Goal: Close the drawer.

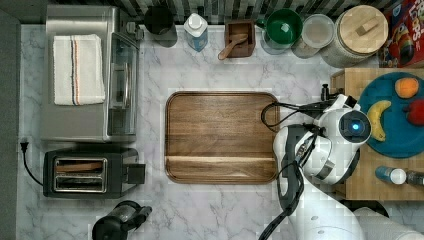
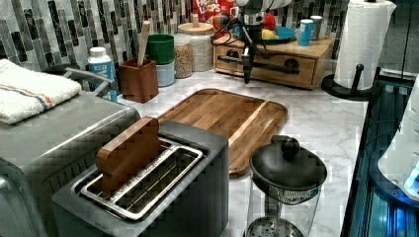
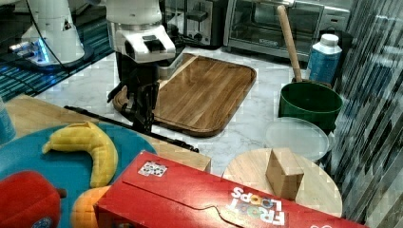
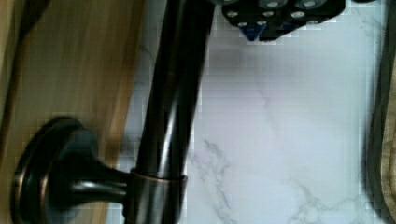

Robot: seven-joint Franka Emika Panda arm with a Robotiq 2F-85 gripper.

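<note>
The hand (image 2: 247, 76) is hanging point-down from the white arm, directly in front of the one drawer (image 2: 302, 77). It is closed.

The drawer is sitting in the light wooden block unit (image 1: 350, 80) at the top view's right. Its light-wood front is facing the one dark walnut cutting board with rounded corners (image 1: 220, 135). How far the drawer is standing out from the unit cannot be told.

One dark metal bar handle (image 2: 276, 65) is running across the drawer front on two round mounts. In the wrist view, this bar (image 4: 170, 93) is passing close beneath the camera, with the drawer front (image 4: 70, 70) on one side and the white marble counter (image 4: 289, 130) on the other.

In the right view, the hand (image 3: 142, 124) is reaching down to the bar (image 3: 95, 116), touching it or just beside it.

A strip of bare counter (image 1: 300, 75) is lying between the cutting board's edge and the drawer front, and the arm is hanging over it. One black toaster (image 1: 85, 172) and one steel toaster oven (image 1: 90, 120) are standing well apart from the drawer, beyond the board.
</note>
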